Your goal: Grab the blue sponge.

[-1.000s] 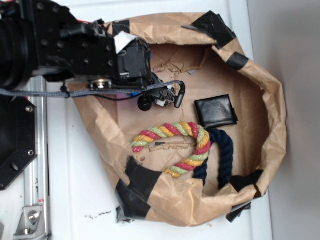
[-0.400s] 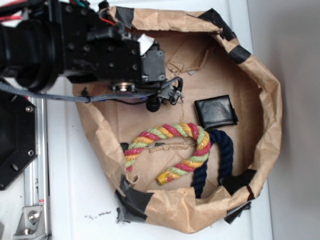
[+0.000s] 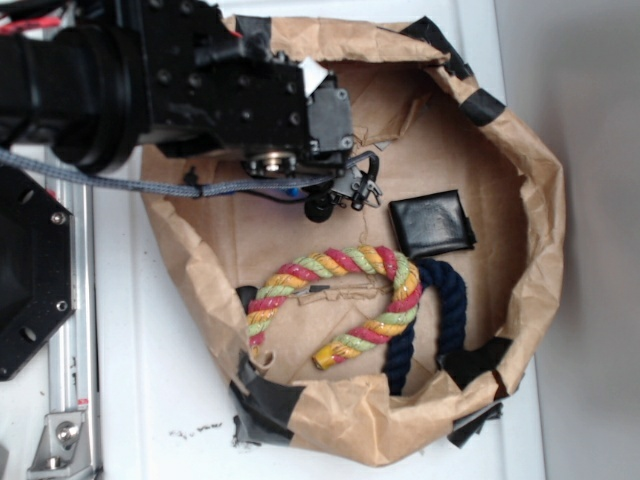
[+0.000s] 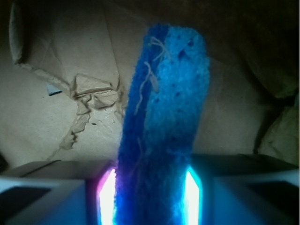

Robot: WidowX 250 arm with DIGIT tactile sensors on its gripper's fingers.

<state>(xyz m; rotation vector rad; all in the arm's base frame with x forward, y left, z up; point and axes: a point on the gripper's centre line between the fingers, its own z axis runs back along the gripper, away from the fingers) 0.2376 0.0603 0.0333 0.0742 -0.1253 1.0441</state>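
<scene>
The tool (image 4: 150, 187) is squeezing the blue sponge (image 4: 161, 122) between its two fingers (image 4: 70, 197), and the sponge is sticking straight out ahead of it. Brown paper (image 4: 56, 93) is lying under the tool. In the outside view, the tool (image 3: 362, 188) is hanging inside the paper bag (image 3: 540, 220), with the black wallet (image 3: 432, 224) just beside it and the colorful rope (image 3: 345, 300) and dark rope (image 3: 440, 310) farther off.

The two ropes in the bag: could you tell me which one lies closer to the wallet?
The navy rope: it curls just below the wallet, while the striped rope arcs to its left.
</scene>
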